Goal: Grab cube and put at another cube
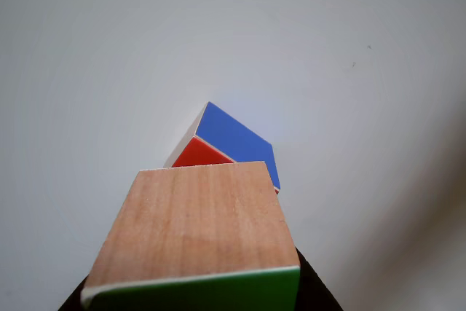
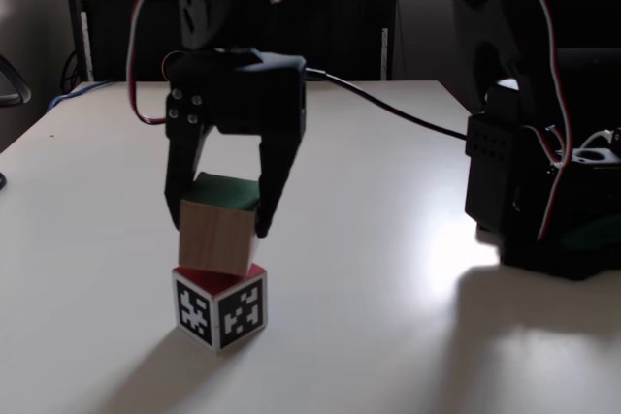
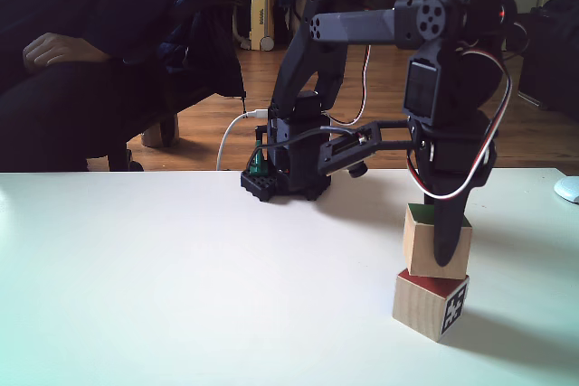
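The cube (image 2: 217,236) sits tilted on top of another cube (image 2: 220,309), its green face up, one lower edge resting on the red top. The gripper (image 2: 221,225) reaches down from above with its fingers (image 2: 270,203) clamped on the cube's sides. The stack stands on the white surface (image 2: 388,317), with the arm's base (image 3: 288,178) well apart behind.

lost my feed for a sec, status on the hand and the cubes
Hand shut on green-faced cube. Cube sits tilted on top of blue-and-red cube, not yet released. Table around the stack free of obstacles.
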Controlling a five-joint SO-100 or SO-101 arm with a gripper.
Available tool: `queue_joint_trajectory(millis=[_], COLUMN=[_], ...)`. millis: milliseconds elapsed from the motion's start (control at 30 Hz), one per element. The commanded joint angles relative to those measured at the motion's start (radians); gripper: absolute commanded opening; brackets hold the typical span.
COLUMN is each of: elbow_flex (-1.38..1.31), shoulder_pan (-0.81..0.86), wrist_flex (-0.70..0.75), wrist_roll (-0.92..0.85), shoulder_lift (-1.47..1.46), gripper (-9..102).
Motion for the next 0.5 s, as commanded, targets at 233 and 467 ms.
queue_joint_trajectory(millis=[233, 467], elbow_flex=[-0.057, -0.057], shoulder_pan=[0.002, -0.002], wrist_flex=[0.023, 0.034], wrist_roll=[0.011, 0.02], shoulder_lift=[-0.008, -0.017], gripper=[26, 32])
